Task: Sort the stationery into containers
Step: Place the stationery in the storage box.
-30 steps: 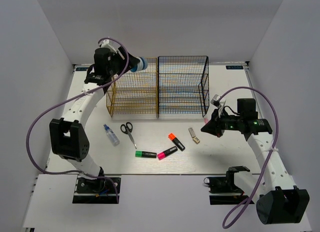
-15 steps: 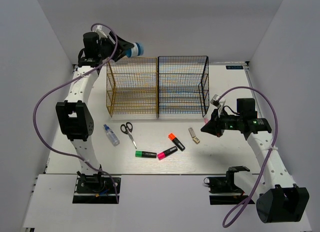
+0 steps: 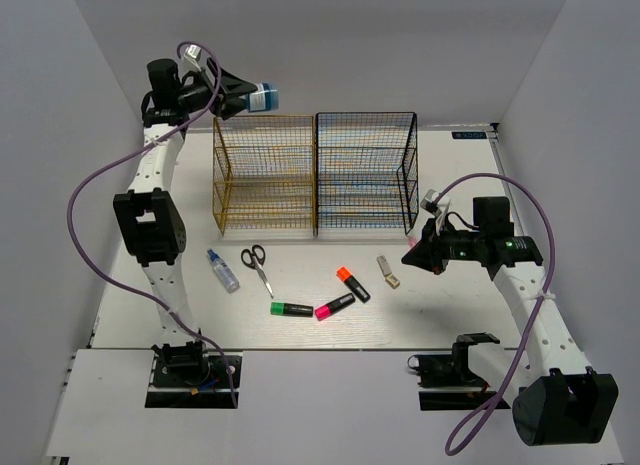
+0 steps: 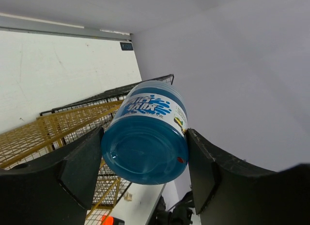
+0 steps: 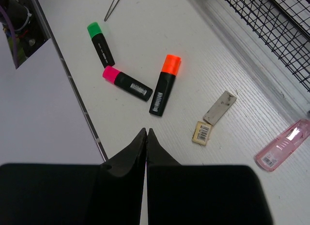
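Observation:
My left gripper (image 3: pixel 247 96) is shut on the blue round tub (image 3: pixel 263 97) and holds it high above the middle of the back edge of the golden-yellow rack (image 3: pixel 265 180). In the left wrist view the tub (image 4: pixel 147 133) sits between both fingers (image 4: pixel 72 172). The black rack (image 3: pixel 365 175) stands right of the golden one. On the table lie scissors (image 3: pixel 257 265), a green highlighter (image 3: pixel 291 309), a pink one (image 3: pixel 334 306), an orange one (image 3: pixel 352 283) and beige pieces (image 3: pixel 388 272). My right gripper (image 3: pixel 412 257) is shut and empty, hovering right of them. Its tips (image 5: pixel 146 133) are above bare table.
A small glue bottle (image 3: pixel 222 269) lies left of the scissors. A pink piece (image 5: pixel 283 145) lies by the black rack's front (image 5: pixel 271 26). White walls close in the table on the left, back and right.
My left arm has swung up and to the left with the blue tub, from beside the golden rack's top to higher above the middle of its back edge. The right arm has not moved.

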`<state>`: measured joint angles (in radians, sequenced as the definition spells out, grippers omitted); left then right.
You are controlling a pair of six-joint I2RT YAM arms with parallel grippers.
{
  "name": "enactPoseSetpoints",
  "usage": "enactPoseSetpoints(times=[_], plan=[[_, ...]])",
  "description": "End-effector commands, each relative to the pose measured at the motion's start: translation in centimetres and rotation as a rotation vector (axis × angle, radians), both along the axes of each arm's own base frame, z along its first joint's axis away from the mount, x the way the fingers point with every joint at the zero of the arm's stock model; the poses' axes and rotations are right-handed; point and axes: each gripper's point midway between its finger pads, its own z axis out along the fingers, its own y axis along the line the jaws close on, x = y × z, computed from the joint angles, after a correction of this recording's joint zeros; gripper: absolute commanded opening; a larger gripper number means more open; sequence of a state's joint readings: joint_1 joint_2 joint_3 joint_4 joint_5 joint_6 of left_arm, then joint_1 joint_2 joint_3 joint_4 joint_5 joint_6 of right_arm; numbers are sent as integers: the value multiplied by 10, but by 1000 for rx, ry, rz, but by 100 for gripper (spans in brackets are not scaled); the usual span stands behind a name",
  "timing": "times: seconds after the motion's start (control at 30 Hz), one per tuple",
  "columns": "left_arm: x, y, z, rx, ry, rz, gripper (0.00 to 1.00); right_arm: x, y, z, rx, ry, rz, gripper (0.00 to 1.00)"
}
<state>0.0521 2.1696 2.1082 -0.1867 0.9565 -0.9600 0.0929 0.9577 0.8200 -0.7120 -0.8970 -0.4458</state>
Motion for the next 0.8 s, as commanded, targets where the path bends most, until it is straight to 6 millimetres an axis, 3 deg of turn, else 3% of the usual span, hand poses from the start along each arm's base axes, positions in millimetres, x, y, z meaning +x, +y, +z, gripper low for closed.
enactPoseSetpoints(times=[0.0,0.17,0.47,0.77], plan=[[-31,-12,51,-11,-154,-123,0,-2,1,-1,8,5,13,2],[-36,-12,49,28,-166,-134,0,-3,1,0,10,5,17,2],[-55,-13,11,180,-75,-116,0,-5,2,3,16,-9,27,3],[-49,-6,-1,327,-89,-35,0,-7,2,4,18,-10,36,3]])
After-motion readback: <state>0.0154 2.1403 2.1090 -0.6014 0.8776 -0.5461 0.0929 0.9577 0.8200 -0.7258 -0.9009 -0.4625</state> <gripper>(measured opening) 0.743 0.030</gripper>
